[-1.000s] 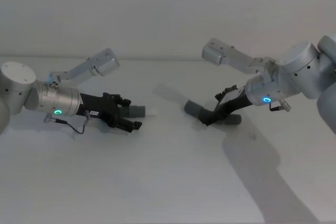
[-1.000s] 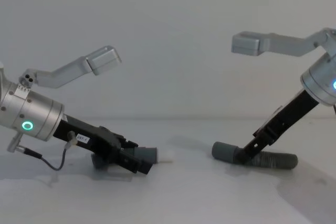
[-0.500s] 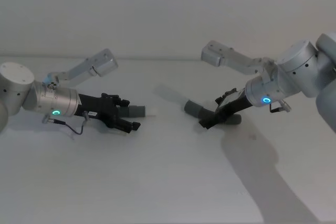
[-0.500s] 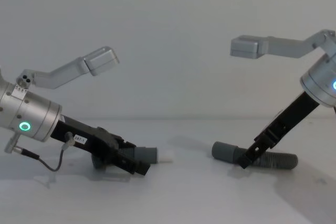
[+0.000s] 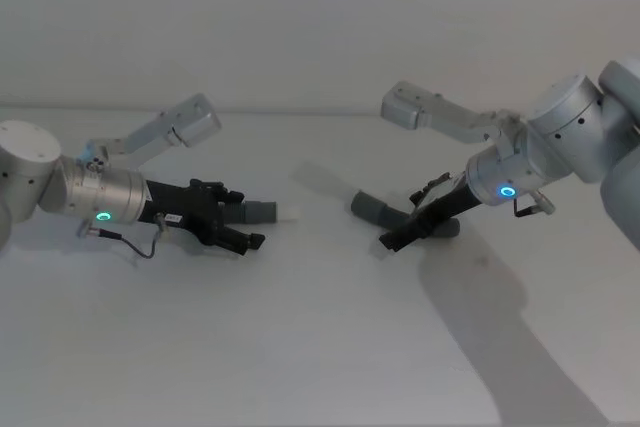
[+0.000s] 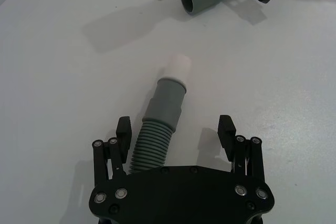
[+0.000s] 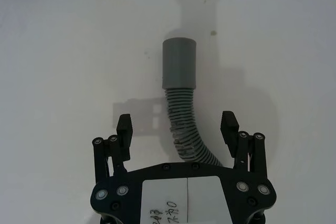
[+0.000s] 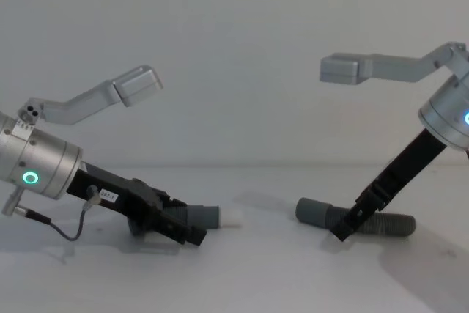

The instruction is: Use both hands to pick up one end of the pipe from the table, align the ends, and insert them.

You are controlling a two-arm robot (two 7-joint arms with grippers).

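White surface (image 5: 300, 347): left claw (image 6: 175, 127) open astride spigot hose (image 6: 167, 100), right claw (image 7: 177, 121) open astride plain-cuff hose (image 7: 179, 69), poised to grasp.

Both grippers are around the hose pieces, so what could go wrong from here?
The left gripper, open, has the spigot hose lying off-centre between its jaws; closing may shove it askew. The right gripper, open, straddles the curved hose behind its cuff; lifted, the cuff could droop, spoiling alignment.
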